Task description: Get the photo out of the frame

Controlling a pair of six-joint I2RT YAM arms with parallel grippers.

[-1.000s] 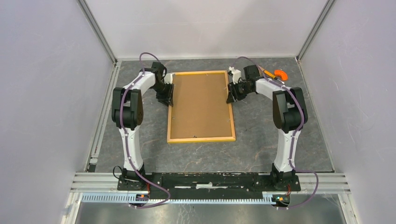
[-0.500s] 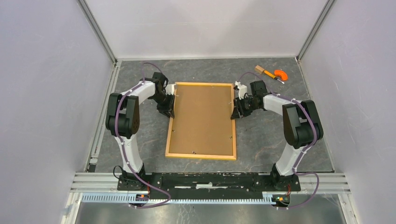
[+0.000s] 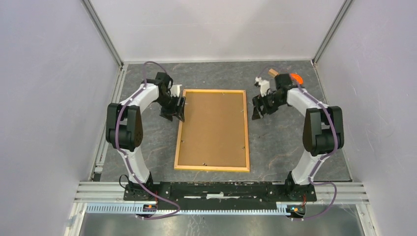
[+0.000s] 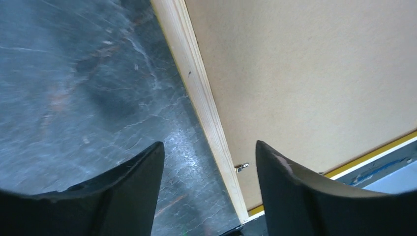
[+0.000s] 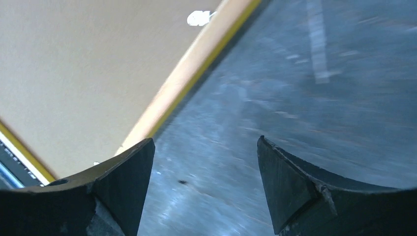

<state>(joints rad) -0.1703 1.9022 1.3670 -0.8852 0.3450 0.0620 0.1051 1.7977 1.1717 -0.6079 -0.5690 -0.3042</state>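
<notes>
Left wrist view is showing the left gripper standing with its jaws apart, straddling the light wood side rail of the frame without pinching it; one finger is hanging over the table, the other over the brown backing board, near a small metal clip. In the right wrist view the right gripper is gaping wide over bare table and holding nothing, the frame's edge lying just beside its inner finger. From the top external view the frame is lying flat, back up, between both grippers, with the board sitting inside its rails. The photo is hidden under that board. An orange-tipped tool is lying behind the right arm.
</notes>
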